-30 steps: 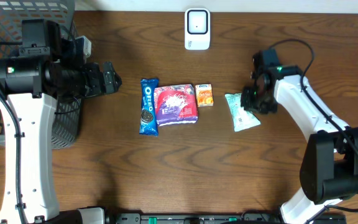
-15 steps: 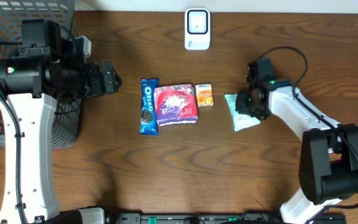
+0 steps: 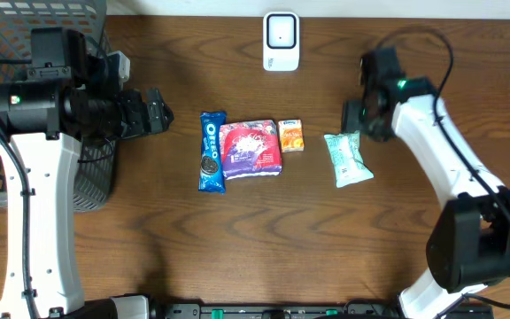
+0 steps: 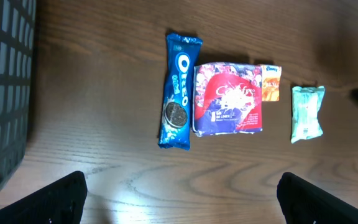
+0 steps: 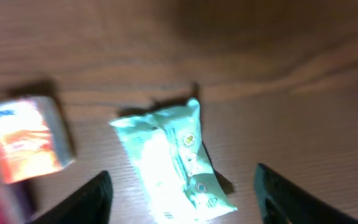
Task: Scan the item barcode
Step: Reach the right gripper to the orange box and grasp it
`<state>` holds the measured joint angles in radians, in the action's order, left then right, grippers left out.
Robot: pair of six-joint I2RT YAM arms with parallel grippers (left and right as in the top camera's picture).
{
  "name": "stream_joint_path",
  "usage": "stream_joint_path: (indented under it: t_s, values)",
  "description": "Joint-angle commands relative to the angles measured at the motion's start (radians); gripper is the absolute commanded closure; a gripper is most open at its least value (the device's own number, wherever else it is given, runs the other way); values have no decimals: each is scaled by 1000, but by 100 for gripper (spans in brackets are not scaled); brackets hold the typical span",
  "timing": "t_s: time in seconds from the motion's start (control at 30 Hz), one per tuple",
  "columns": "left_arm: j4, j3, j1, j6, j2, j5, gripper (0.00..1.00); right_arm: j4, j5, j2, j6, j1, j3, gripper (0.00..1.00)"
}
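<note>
A mint-green packet (image 3: 348, 159) lies flat on the wooden table, just in front of my right gripper (image 3: 358, 119). In the right wrist view the packet (image 5: 173, 165) shows between the two dark fingers (image 5: 82, 202), which stand wide apart and do not touch it; the right gripper (image 5: 182, 199) is open. A white scanner (image 3: 281, 41) stands at the far edge. My left gripper (image 3: 155, 112) hovers open at the left, with nothing between its fingers (image 4: 61, 199). The packet's barcode is not readable in any view.
A blue Oreo pack (image 3: 211, 151), a red and purple packet (image 3: 251, 149) and a small orange box (image 3: 290, 135) lie in a row mid-table. A dark wire basket (image 3: 87, 182) stands at the far left, behind the left arm.
The right gripper opened and let go of the mint-green packet, then drew back toward the far edge. The packet now lies slightly further right. The left arm has not moved.
</note>
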<state>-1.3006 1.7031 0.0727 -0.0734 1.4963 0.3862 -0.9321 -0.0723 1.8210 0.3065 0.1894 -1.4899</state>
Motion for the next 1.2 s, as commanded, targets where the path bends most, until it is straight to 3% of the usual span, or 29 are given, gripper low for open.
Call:
stream_joint_path:
  t_s: [0.0,0.13,0.27,0.4,0.6,0.83,1.17]
  values:
    - [-1,3,-2,13,4,-6,2,-29,53,-18,-40,30,-84,27]
    - [-1,3,-2,13,4,-6,2,11,209,-12,-42,76,-71,21]
    - [-1,3,-2,13,4,-6,2,60,220,5,-41,126,-36,13]
    - [-1,3,-2,13,4,-6,2,125,220,31,12,167,3,12]
    - [-1,3,-2,13,4,-6,2,209,234,89,175,188,46,23]
    - [-1,3,-2,13,4,-6,2,270,254,201,134,235,49,26]
    - [-1,3,-2,13,4,-6,2,268,208,255,187,220,49,43]
